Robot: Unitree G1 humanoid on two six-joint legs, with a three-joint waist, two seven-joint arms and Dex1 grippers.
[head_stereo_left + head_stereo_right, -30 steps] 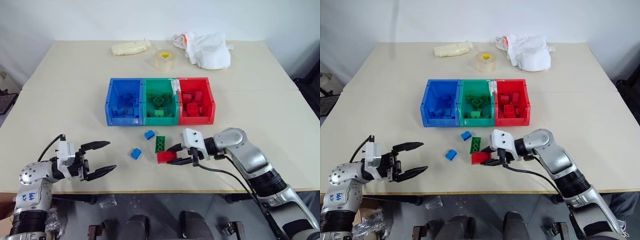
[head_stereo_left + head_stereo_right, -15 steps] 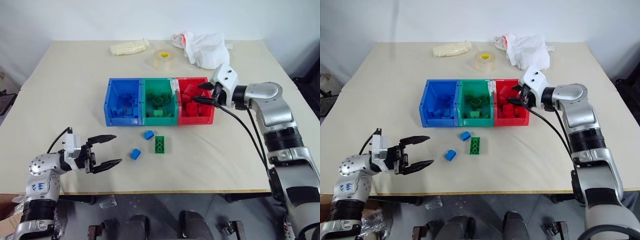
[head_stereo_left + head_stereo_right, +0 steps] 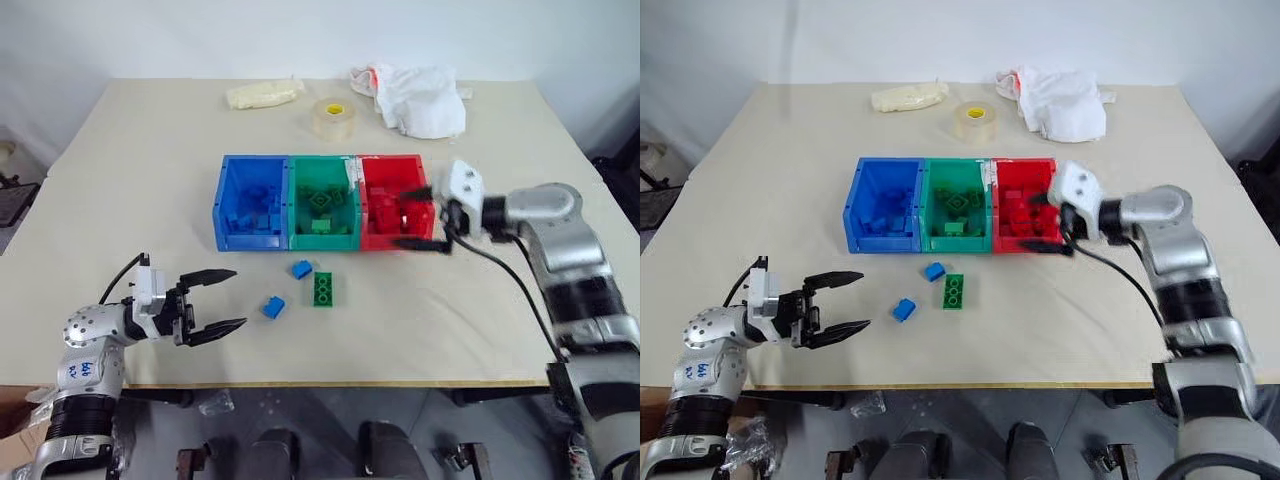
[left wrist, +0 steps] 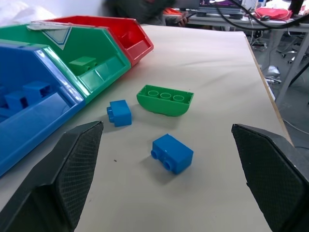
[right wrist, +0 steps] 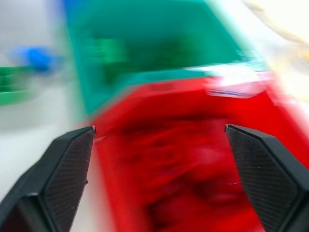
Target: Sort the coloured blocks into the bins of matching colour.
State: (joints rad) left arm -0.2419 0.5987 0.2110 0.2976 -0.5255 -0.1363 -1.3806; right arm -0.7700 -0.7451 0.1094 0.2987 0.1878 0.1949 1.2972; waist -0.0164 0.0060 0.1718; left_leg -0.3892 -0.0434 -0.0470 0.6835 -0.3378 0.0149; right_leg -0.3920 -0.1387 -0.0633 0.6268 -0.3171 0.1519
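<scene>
The bins stand joined in a row mid-table: blue (image 3: 250, 240), green (image 3: 322, 240) and red (image 3: 388, 159), each holding several blocks of its own colour. Three blocks lie on the table in front of them: a small blue block (image 3: 301, 268), a second blue block (image 3: 272, 306) and an oblong green block (image 3: 324, 288). My right gripper (image 3: 405, 217) hangs open and empty at the red bin's right end, its fingers spread across that corner. Near the front left edge my left gripper (image 3: 240, 297) stands open and empty, pointing at the blue blocks (image 4: 172, 152) from a short way off.
At the back of the table sit a clear tape roll (image 3: 333, 118), a crumpled white cloth (image 3: 415, 98) and a cream-coloured bag (image 3: 262, 94). The table's front edge (image 3: 330, 383) runs just below the left gripper.
The right gripper carried a red block from the table front to the red bin, opened and drew back to the right; the block is out of its grip. The left gripper has shifted slightly to the right and back.
</scene>
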